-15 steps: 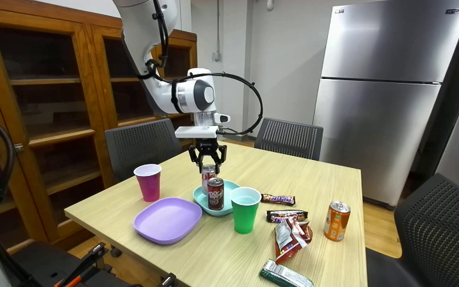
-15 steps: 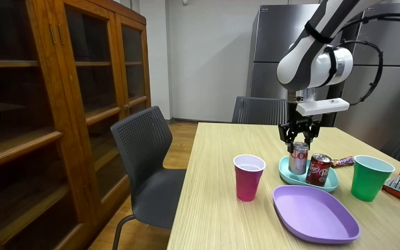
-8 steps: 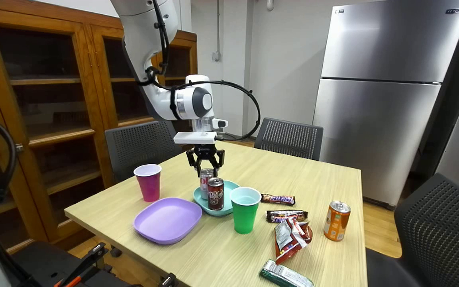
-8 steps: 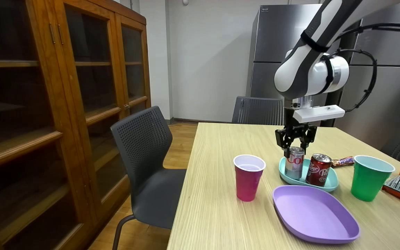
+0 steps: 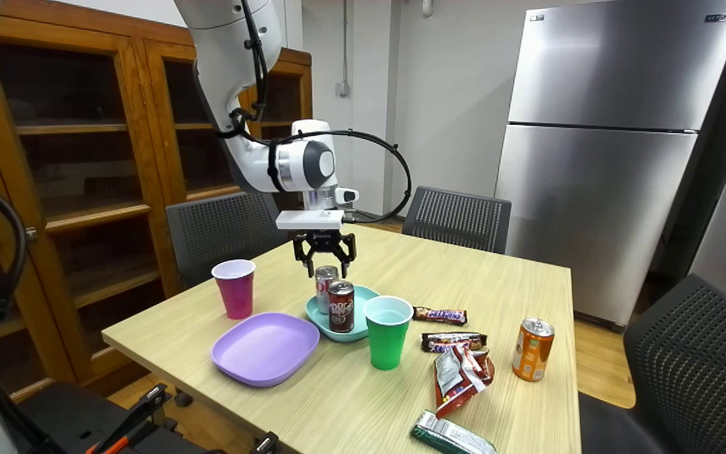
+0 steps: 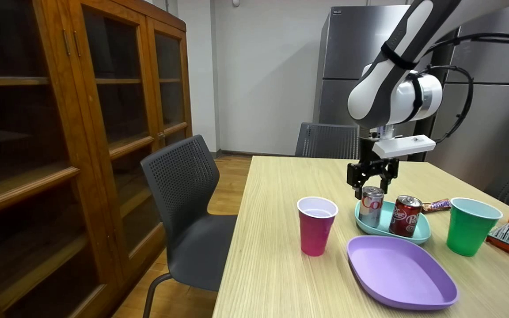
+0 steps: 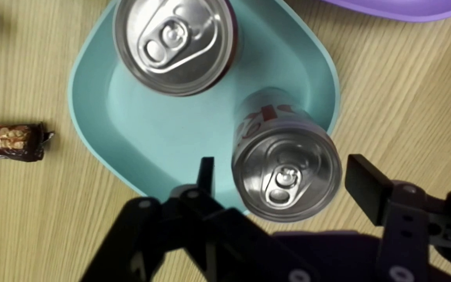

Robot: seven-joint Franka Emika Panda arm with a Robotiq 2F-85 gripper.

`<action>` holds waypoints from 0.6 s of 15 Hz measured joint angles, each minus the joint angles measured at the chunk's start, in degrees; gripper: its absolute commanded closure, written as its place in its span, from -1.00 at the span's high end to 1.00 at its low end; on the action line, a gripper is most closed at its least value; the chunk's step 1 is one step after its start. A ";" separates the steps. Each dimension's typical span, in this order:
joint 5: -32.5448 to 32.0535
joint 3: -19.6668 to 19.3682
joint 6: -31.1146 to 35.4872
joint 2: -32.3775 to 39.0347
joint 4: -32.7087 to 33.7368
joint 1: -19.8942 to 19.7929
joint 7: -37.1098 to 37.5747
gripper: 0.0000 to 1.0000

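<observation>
Nearest in an exterior view, toward the right of a pale wooden table (image 5: pixel 438 271), lie a green-wrapped bar (image 5: pixel 451 435) and a crumpled red packet (image 5: pixel 459 381), with an orange can (image 5: pixel 533 352) upright to their right; a purple plate (image 5: pixel 265 350) sits to the left and a green cup (image 5: pixel 386 340) in the middle, near a teal plate (image 5: pixel 363 294). On the teal plate stand a dark red Dr Pepper can (image 5: pixel 341 309) and, just beyond it, a silver can (image 5: pixel 322 289) with red lettering; setting down the silver can looks done, though the gripper (image 5: pixel 327 271) is not yet lifted clear of it. The wrist view shows the fingers (image 7: pixel 368 190) spread wide on either side of that can's top, grasping nothing, with a plain gap on the left and a thinner one on the right. Farther back are a dark chair (image 5: pixel 457 217), a wooden cabinet (image 5: pixel 140 94) and a steel fridge (image 5: pixel 596 189)
</observation>
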 measured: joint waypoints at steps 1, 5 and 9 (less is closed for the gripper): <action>0.00 0.02 0.00 -0.03 0.02 -0.05 -0.17 1.00; 0.36 0.01 -0.06 -0.81 0.48 -0.69 -0.20 1.00; 3.51 -0.03 -0.29 -2.59 1.49 -2.66 -0.13 1.00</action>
